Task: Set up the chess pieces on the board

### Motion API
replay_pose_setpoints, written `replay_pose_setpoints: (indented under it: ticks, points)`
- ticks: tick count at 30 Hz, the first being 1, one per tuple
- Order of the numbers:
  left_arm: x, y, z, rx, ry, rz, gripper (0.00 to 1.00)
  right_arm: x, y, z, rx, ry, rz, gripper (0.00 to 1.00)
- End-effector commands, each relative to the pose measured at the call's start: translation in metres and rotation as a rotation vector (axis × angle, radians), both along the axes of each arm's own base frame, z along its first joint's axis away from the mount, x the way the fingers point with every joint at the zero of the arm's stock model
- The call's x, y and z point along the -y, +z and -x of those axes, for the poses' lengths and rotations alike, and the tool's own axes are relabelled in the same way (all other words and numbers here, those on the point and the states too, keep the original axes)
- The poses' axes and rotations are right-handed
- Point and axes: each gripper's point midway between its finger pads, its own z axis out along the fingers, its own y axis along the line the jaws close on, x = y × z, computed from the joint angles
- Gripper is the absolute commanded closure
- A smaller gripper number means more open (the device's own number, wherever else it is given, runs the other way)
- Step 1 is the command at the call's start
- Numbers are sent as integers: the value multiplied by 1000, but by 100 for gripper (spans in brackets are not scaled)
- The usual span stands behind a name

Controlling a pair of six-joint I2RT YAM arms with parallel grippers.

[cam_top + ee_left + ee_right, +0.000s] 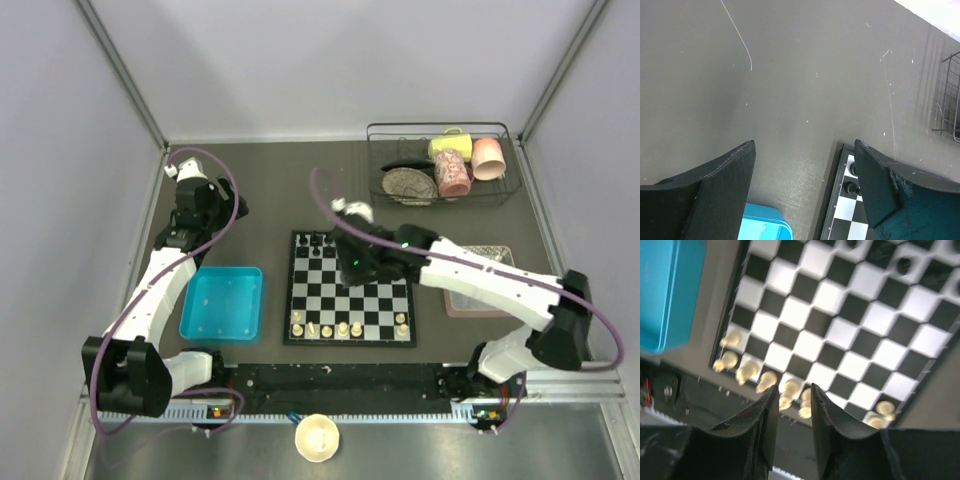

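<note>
Hovering over black-and-white chequered chessboard (pixel 372 300): right pincer (pixel 794 387), fingers sitting almost together; cannot tell if pinching anything. Tiny cream chess pieces (pixel 765 381) standing in a sideways row along board's near edge, on robot's side of this pincer. Left pincer (pixel 805 144) gaping wide over grey tabletop (pixel 790 75), off board, sitting farther away.

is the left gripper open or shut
Open. The left gripper has its fingers wide apart in its wrist view, with mostly bare table between them.

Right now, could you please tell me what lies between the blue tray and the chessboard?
Only a narrow strip of bare table lies between the blue tray and the board, with nothing on it; the top external view shows this.
</note>
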Motion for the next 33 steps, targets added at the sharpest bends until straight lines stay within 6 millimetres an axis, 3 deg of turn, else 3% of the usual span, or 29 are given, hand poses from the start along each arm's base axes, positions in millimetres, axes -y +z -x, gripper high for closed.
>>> replay_pose_setpoints:
  ticks: [1,3,4,6,7,9,10,11,14,17,24,33]
  points:
    - [1,9,-2,33,-19,0,16,76,26,-47,70,-216,7,68]
    - [2,9,-2,33,-26,0,16,102,25,-57,66,-285,5,69]
    - [3,9,-3,36,-29,4,16,129,24,-67,59,-372,-4,69]
    - [4,7,-3,31,-35,5,16,155,21,-75,45,-458,-10,68]
    - [5,7,-3,32,-40,6,16,179,12,-80,20,-536,-4,68]
    - [6,6,-5,29,-42,9,16,206,8,-82,9,-629,-8,68]
    - [6,5,-4,26,-42,9,16,218,-3,-78,-22,-666,-1,68]
    - [6,5,-5,26,-45,9,16,242,-6,-81,-33,-760,-11,68]
    - [8,5,-7,26,-50,13,16,279,-27,-75,-80,-886,11,69]
    - [9,6,-8,24,-57,17,16,300,-42,-70,-95,-956,32,68]
    - [11,4,-8,17,-68,18,16,324,-62,-80,-112,-1066,-20,68]
    - [12,3,-8,19,-76,20,16,335,-76,-75,-149,-1091,31,62]
